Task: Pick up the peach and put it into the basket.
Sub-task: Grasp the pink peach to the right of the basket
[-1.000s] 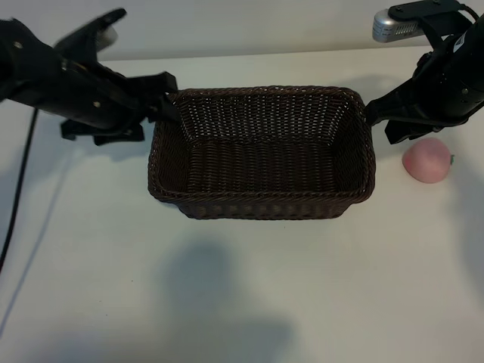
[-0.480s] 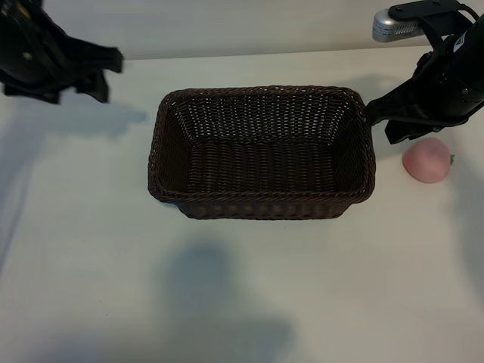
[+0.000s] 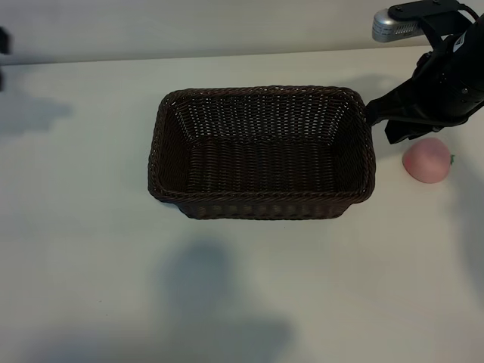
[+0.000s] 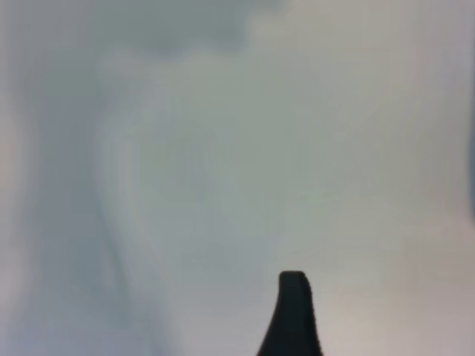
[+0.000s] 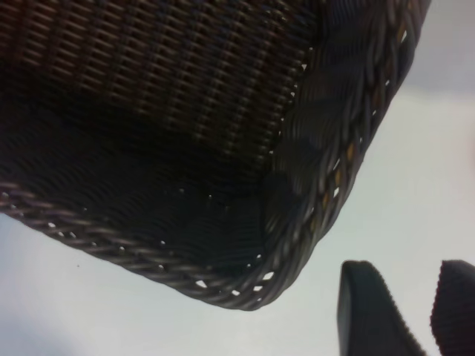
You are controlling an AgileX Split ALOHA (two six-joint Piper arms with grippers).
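The peach (image 3: pixel 429 159) lies on the white surface (image 3: pixel 91 249) just beside the right end of the empty basket (image 3: pixel 261 208), not yet picked up. The right gripper (image 3: pixel 393 125) hangs between basket rim and fruit, fingers (image 5: pixel 371 311) partly spread and holding nothing. Risks from here: a descent off centre could nudge the round fruit into a roll, or a finger could catch the braided rim and drag the basket. The left gripper is out of the exterior view; its wrist camera shows one dark fingertip (image 4: pixel 292 315) over blurred surface, with the jaws standing wide. The right wrist camera does not show the peach at all.
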